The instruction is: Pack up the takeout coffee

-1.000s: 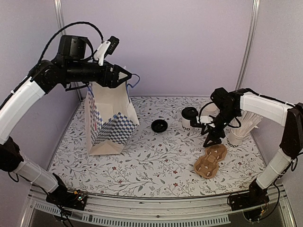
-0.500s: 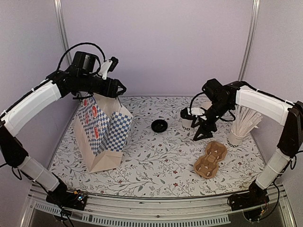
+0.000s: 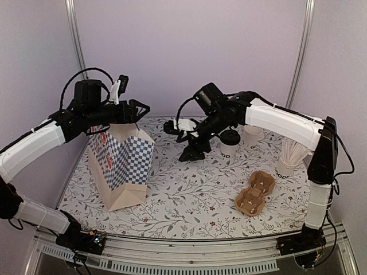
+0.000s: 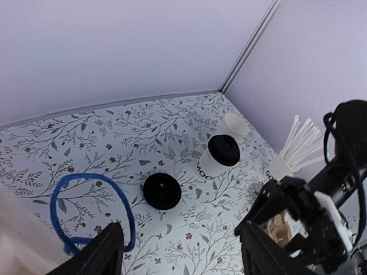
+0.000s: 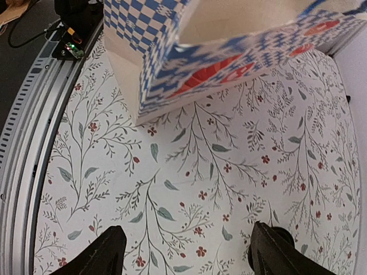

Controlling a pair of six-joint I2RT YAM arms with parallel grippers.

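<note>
The takeout coffee [image 3: 229,141], a white cup with dark lettering and a black lid, stands at the back right; it also shows in the left wrist view [image 4: 220,154]. The checked paper bag [image 3: 123,166] stands open at the left, and its mouth shows in the right wrist view [image 5: 229,63]. My left gripper [image 3: 137,110] [image 4: 186,252] is open just above the bag's top edge, with the blue handle loop [image 4: 86,212] beside its left finger. My right gripper [image 3: 182,141] [image 5: 192,255] is open and empty, well above the table between bag and coffee.
A loose black lid [image 4: 162,191] lies on the table near my right gripper. A lidless white cup [image 3: 252,136] stands behind the coffee. A cup of white sticks [image 3: 289,160] is at the right. A brown cardboard carrier [image 3: 255,193] lies at the front right.
My right arm has swung left from beside the cups to the table's middle, facing the bag. My left gripper has come down and left, and the bag now stands lower and further left.
</note>
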